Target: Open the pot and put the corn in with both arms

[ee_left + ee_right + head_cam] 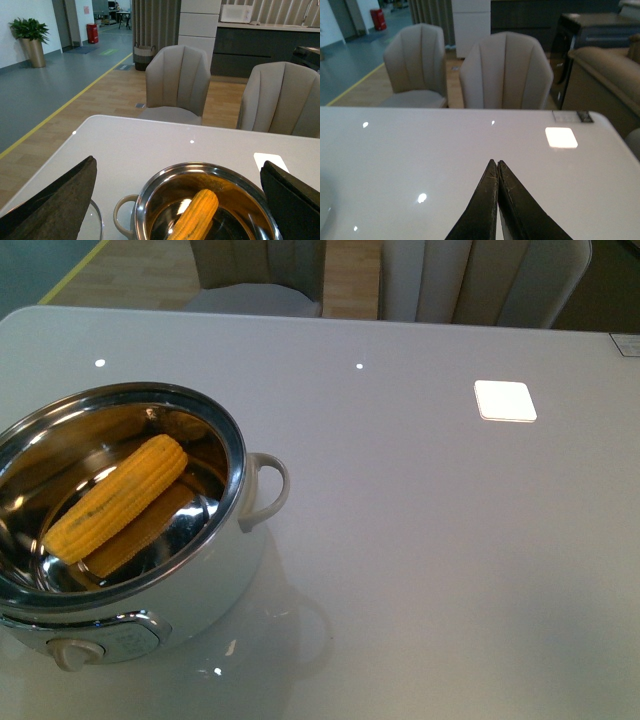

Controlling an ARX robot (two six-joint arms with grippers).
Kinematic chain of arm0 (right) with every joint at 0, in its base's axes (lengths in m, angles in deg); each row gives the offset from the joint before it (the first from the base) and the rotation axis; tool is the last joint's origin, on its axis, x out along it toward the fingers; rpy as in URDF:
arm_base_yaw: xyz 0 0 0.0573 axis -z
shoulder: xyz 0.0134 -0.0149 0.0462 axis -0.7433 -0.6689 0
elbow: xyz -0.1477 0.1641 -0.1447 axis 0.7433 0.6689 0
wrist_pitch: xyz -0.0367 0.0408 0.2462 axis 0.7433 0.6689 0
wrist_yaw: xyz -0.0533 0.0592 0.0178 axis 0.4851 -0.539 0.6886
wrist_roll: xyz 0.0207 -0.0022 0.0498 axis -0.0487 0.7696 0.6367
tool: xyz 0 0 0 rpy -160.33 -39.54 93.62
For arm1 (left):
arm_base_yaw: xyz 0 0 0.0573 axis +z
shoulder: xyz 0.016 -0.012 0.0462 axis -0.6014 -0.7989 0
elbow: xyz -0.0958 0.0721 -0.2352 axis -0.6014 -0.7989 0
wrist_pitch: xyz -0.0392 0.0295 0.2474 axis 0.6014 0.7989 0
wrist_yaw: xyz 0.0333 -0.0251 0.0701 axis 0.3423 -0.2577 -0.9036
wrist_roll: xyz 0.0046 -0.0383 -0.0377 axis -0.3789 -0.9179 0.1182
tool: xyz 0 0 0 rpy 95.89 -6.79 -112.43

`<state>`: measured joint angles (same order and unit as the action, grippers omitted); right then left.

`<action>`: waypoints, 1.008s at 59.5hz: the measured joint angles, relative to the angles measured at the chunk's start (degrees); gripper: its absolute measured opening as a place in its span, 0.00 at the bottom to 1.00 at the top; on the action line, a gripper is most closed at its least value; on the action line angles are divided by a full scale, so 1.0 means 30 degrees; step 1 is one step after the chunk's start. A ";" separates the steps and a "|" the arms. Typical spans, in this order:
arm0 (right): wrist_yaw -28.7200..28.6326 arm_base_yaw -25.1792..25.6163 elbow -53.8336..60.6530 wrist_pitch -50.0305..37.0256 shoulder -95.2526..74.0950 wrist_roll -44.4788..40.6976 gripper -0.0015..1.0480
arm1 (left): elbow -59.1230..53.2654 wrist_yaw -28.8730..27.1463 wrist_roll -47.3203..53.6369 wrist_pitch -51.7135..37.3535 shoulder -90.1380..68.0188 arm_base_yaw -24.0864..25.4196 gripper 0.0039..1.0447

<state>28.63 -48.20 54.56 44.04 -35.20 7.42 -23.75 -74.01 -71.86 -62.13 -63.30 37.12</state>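
While the pot [120, 530] stands uncovered at the near left of the counter [430, 540], the corn [115, 498] lies inside on the steel bowl's floor, slanting from near-left to far-right, its reflection showing beneath it. The pot's loop handle [268, 490] points toward the counter's middle and the cream knob [72, 653] faces the near edge, where the pot sits close to the rim.

To the right of the pot the white surface is bare apart from a bright square reflection [505, 400] and small light glints. The far edge curves round at the left corner; two beige chairs [505, 70] stand just beyond it. At the far right corner a small label [627, 343] lies flat; its writing is too small to read.

In the left wrist view the left gripper [175, 200] hovers above the pot with its fingers [55, 205] wide apart, one at each side of the frame, holding nothing; a curved glass edge [97, 220] shows beside the pot. The right gripper [497, 167] has its fingers [482, 210] pressed together, tips touching and empty, over open counter well clear of the pot.
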 joint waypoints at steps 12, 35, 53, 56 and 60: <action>-0.0007 0.0000 0.0000 0.0182 0.0503 0.0000 0.02 | 0.0000 0.0000 0.0000 0.0000 0.0000 0.0000 0.94; -0.0007 0.0000 0.0000 0.0197 0.0525 -0.0015 0.49 | 0.0000 0.0007 0.0000 0.0000 0.0000 0.0000 0.94; -0.0007 0.0000 0.0000 0.0197 0.0532 -0.0015 0.93 | 0.0000 0.0007 0.0000 0.0000 0.0000 0.0000 0.94; -0.0007 0.0000 0.0000 0.0197 0.0532 -0.0015 0.91 | 0.0000 0.0000 0.0000 0.0000 0.0000 0.0000 0.94; -0.0007 0.0000 0.0000 0.0197 0.0532 -0.0015 0.92 | 0.0000 0.0007 0.0000 0.0000 0.0000 0.0000 0.94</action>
<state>28.61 -48.20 54.56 44.63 -33.60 7.38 -23.75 -73.99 -71.86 -62.13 -63.30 37.12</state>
